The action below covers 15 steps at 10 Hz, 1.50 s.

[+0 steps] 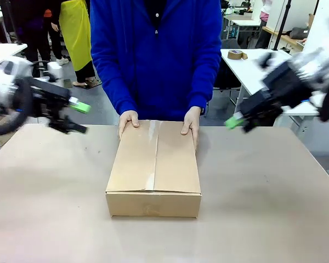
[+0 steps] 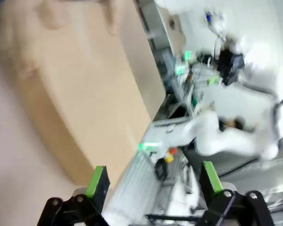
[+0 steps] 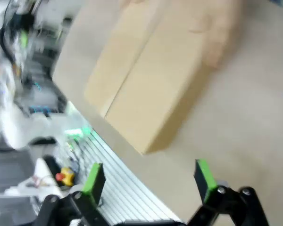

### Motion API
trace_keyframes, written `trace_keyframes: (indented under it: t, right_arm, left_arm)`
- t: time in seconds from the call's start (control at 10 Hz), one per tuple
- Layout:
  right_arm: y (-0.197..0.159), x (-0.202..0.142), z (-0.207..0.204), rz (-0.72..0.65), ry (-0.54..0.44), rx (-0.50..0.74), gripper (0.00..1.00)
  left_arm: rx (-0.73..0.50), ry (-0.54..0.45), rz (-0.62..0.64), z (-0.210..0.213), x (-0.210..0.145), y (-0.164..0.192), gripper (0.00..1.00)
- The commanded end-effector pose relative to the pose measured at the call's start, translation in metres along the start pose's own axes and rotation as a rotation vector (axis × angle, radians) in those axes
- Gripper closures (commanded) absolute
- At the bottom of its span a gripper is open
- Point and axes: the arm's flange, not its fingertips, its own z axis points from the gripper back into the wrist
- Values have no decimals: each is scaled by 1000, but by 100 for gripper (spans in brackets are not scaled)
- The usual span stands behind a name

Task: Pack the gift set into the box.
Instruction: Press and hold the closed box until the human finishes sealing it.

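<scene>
— On the counter, where did the box sit?

— At the middle of the counter (image 1: 44, 208), nearer the far edge than the near edge. The box (image 1: 153, 167) lay flat with its long side running from near to far. Its top flaps were folded shut and met at a lengthwise seam.

— What was in contact with it?

— A person in a blue top stood at the far edge. One hand (image 1: 129, 119) rested on the far left corner of the box top, the other hand (image 1: 191, 125) on the far right corner.

— State of the left gripper?

— The left gripper (image 1: 78, 116) hung in the air above the far left part of the counter, apart from the box and pointing toward it. Its fingers were spread and held nothing. The left wrist view, though blurred, showed a wide gap between the green pads (image 2: 96, 181).

— And the right gripper?

— The right gripper (image 1: 238, 124) hung above the far right part of the counter, also apart from the box. Its fingers were likewise spread and empty, and the right wrist view showed the box beyond them.
</scene>
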Motion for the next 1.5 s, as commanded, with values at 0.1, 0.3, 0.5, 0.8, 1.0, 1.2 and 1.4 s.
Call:
trace_keyframes:
  t: [0.1, 0.3, 0.5, 0.8, 1.0, 1.2, 1.4]
  right_arm:
    - [9, -15, -73, 666, 254, 113, 0]
    - [27, 5, -39, 166, 35, 20, 0]
    - [31, -2, -64, 274, 93, 44, 0]
    - [11, 24, -86, 892, -436, 407, 0]
    - [-12, 26, -101, 925, -528, 481, 0]
    - [-38, 21, -133, 933, -399, 492, 0]
    - [23, 28, -69, 838, -477, 282, 0]
  left_arm:
    - [-131, 122, -214, -18, 5, 49, 0]
    - [-24, 13, -160, -35, 8, 6, 0]
    - [-56, 40, -207, -45, 8, 26, 0]
    - [-408, -8, -845, -81, 24, 30, 0]
    - [-460, -90, -1301, -83, 22, 30, 0]
    - [-471, -237, -1453, -74, 13, 31, 0]
    - [-286, -138, -1140, -79, 24, 21, 0]
